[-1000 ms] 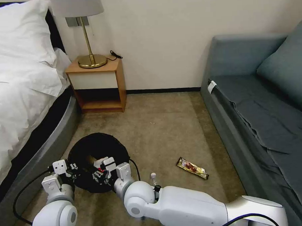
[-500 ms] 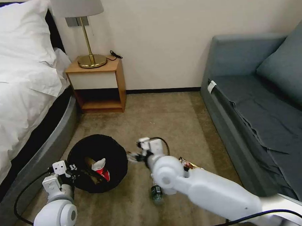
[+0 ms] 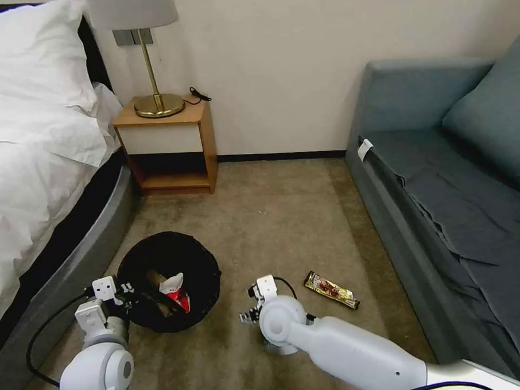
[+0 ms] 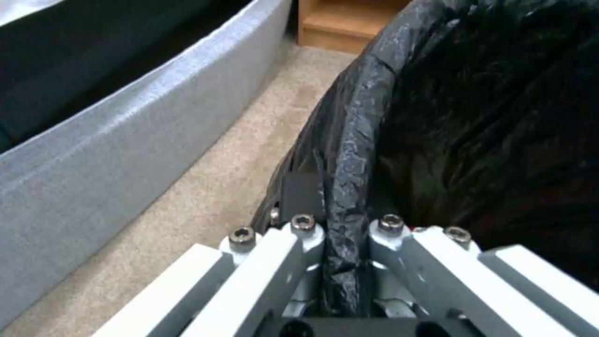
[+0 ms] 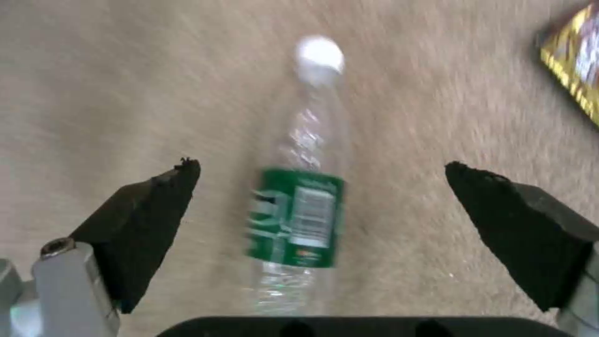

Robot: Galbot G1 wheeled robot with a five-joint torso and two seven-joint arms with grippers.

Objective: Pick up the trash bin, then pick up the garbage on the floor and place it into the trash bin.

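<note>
bottle lies lengthwise between the right jaws

the right gripper (image 5: 318, 210) hangs over the carpet with its jaws spread wide and nothing in them. the small clear bottle (image 5: 298, 206) lies on its side on the floor in the gap between the two dark pads (image 5: 149, 215), apart from both. its long axis runs straight away from the wrist, white cap at the far end, green label about level with the pad tips, so the jaws would close across its width. that line-up looks right for a straight descent and squeeze; the round body could roll if one pad lands first.

in the head view the right gripper (image 3: 254, 303) sits low, near the robot. the long dark snack wrapper (image 3: 331, 290) lies flat on the carpet to its right, well clear.

to the left, the left gripper (image 4: 346, 262) is clenched on the bag-lined rim of the trash bin (image 3: 203, 266). inside lie a tan paper wad (image 3: 156, 278) and a red-and-white packet (image 3: 176, 290). the right arm is much the nearer to the bottle.
</note>
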